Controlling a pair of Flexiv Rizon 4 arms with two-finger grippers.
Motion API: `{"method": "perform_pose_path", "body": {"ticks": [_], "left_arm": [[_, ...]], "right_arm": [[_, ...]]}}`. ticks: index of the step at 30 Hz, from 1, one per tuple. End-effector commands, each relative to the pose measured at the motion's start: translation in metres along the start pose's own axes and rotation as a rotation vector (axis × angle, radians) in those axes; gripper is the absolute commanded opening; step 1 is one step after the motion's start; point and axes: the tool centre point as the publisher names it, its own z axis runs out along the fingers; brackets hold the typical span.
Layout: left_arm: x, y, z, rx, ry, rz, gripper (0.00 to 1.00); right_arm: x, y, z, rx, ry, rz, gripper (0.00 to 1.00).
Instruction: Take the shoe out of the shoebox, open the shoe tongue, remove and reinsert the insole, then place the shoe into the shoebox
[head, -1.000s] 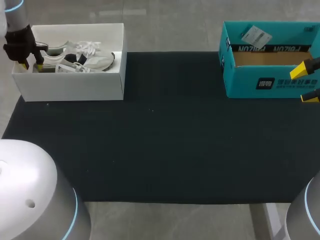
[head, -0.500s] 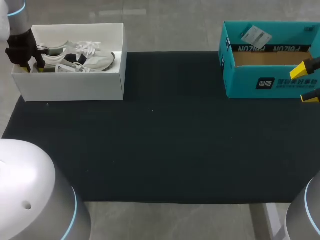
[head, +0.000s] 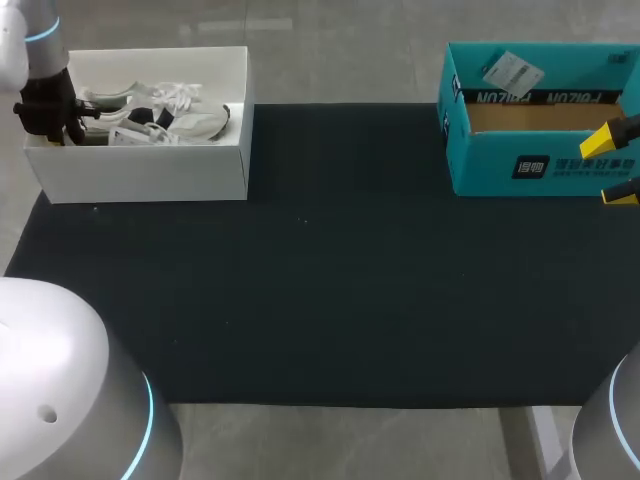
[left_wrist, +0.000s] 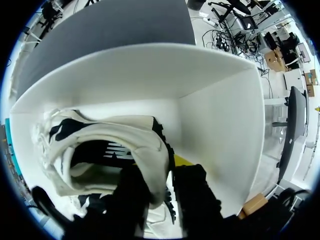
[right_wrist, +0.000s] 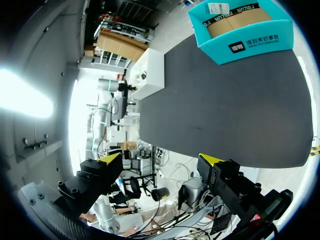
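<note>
Left gripper (head: 55, 125) is sitting down inside the near-left end of the white shoebox (head: 140, 170), which is resting on the dark mat (head: 320, 290). In the left wrist view the gripper (left_wrist: 162, 175) is pinching narrow on the heel collar of the shoe (left_wrist: 100, 150): one finger (left_wrist: 132, 200) is going inside the shoe opening, the other (left_wrist: 195, 195) is pressing from outside, with the heel wall touching both. A bit of yellow tip is showing just beyond the heel. The shoe is stretching away ahead of the gripper, laces at its far end, and the shoebox wall (left_wrist: 210, 115) is standing just beside the outer finger. From the head view the shoe (head: 165, 118), white and grey, is lying inside the shoebox, toe pointing away from the gripper.

Right gripper (head: 612, 167) is hanging at the table's right edge, fingers spread wide and holding nothing. A teal box (head: 540, 165) is standing open just beside it, a small card (head: 512, 70) leaning inside. In the right wrist view the gripper (right_wrist: 160, 160) is gaping open, the mat (right_wrist: 225, 100) is spreading out ahead of it, and the teal box (right_wrist: 245, 35) is sitting at the mat's far end.
</note>
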Motion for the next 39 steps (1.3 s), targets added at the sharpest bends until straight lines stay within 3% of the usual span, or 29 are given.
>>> {"method": "perform_pose_path", "body": {"ticks": [1,9,15,17,22,34,39], "left_arm": [[-0.002,-0.001,-0.007,0.002,-0.006,0.006,0.0],[-0.002,0.003,-0.045,-0.039,-0.021,0.073,0.0],[-0.001,0.008,-0.077,-0.017,-0.001,0.081,0.0],[-0.002,0.01,-0.086,0.028,0.007,0.075,0.0],[-0.006,0.012,-0.113,0.023,0.028,0.06,0.0],[-0.016,0.022,-0.198,0.029,-0.016,0.042,0.0],[-0.016,0.022,-0.198,0.029,-0.016,0.042,0.0]], "right_arm": [[0.0,0.0,0.001,-0.001,-0.002,0.001,1.0],[0.0,0.0,0.001,-0.001,-0.002,0.001,1.0],[0.0,0.0,0.001,-0.001,-0.002,0.001,1.0],[0.0,0.0,0.001,-0.001,-0.002,0.001,1.0],[0.0,0.0,0.001,-0.001,-0.002,0.001,1.0],[0.0,0.0,0.001,-0.001,-0.002,0.001,1.0],[0.0,0.0,0.001,-0.001,-0.002,0.001,1.0]]}}
